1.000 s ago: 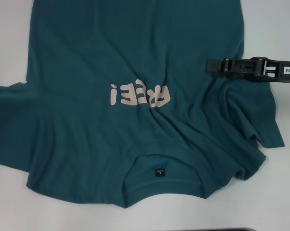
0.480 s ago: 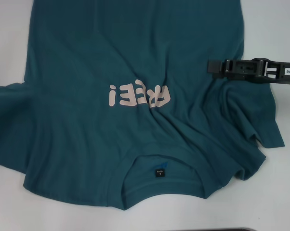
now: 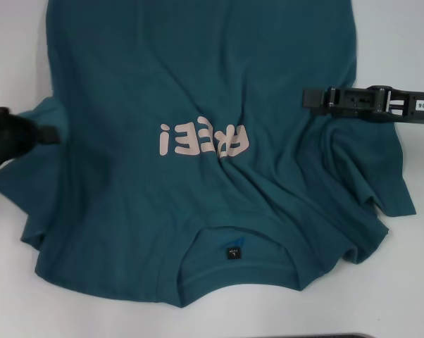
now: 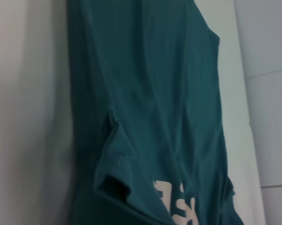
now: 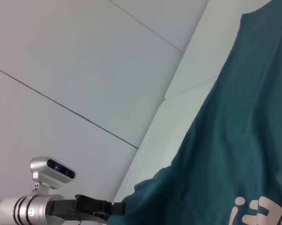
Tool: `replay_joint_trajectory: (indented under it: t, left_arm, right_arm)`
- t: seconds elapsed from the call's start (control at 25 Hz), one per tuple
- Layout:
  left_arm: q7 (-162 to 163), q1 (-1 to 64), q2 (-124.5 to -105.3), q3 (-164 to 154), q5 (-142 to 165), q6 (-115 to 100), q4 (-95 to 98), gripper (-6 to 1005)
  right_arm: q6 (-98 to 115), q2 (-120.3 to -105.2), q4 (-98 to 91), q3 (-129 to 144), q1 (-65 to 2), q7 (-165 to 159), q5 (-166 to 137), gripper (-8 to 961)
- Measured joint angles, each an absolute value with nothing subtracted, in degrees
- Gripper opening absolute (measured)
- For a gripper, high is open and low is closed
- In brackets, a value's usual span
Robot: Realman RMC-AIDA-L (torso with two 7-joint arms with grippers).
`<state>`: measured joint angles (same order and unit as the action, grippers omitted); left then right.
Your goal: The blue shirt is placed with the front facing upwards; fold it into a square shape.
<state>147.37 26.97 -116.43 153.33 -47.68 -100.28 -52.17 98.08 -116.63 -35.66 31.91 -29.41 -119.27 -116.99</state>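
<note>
Head view: the blue shirt [image 3: 205, 148] lies front up on the white worktop [image 3: 409, 42], collar nearest the robot. The left gripper [image 3: 46, 134] is at the shirt's left sleeve; its jaws are shut. The right gripper [image 3: 310, 97] lies flat at the shirt's right edge, jaws open.

Left wrist view: shirt body and bunched sleeve [image 4: 115, 173].

Right wrist view: the left gripper [image 5: 115, 208] meets the sleeve edge.

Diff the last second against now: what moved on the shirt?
The left gripper has come in from the robot's left to the sleeve of the blue shirt. That sleeve, earlier spread flat outward, is now drawn in and bunched toward the body. The right gripper stays over the shirt's right side; lettering and collar are unchanged.
</note>
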Motion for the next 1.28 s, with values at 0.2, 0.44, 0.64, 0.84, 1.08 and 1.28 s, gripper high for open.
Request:
replay_joint_trajectory:
  t: [0.2, 0.44, 0.64, 0.84, 1.08, 1.28]
  left_arm:
    - [147.5, 28.8, -118.44, 152.8, -47.4, -99.5, -52.1, 12]
    - [147.9, 30.1, -119.60, 150.1, -47.4, -95.5, -49.7, 16]
    - [148.0, 31.1, -120.12, 149.6, -47.8, -92.3, -46.7, 30]
    - [147.6, 33.0, -120.04, 149.9, -47.9, -89.6, -42.1, 45]
    - [146.0, 34.0, -119.25, 149.5, -48.0, -89.3, -40.2, 62]
    - [146.5, 34.3, -118.81, 149.3, -47.7, -90.3, -40.3, 119]
  right_arm:
    - [98.1, -116.63, -35.6, 31.9, -29.6, -119.3, -117.0, 912]
    - [97.9, -116.79, -35.6, 31.9, -29.7, -119.3, -117.0, 912]
    - [97.8, -116.81, -35.5, 31.9, -29.5, -119.3, -117.1, 913]
    - [97.7, -116.75, -34.9, 31.9, -29.5, -119.2, -117.2, 913]
    - [97.6, -116.56, -34.3, 31.9, -29.5, -118.9, -117.3, 913]
    - [97.5, -116.54, -34.3, 31.9, -29.5, -118.9, -117.3, 913]
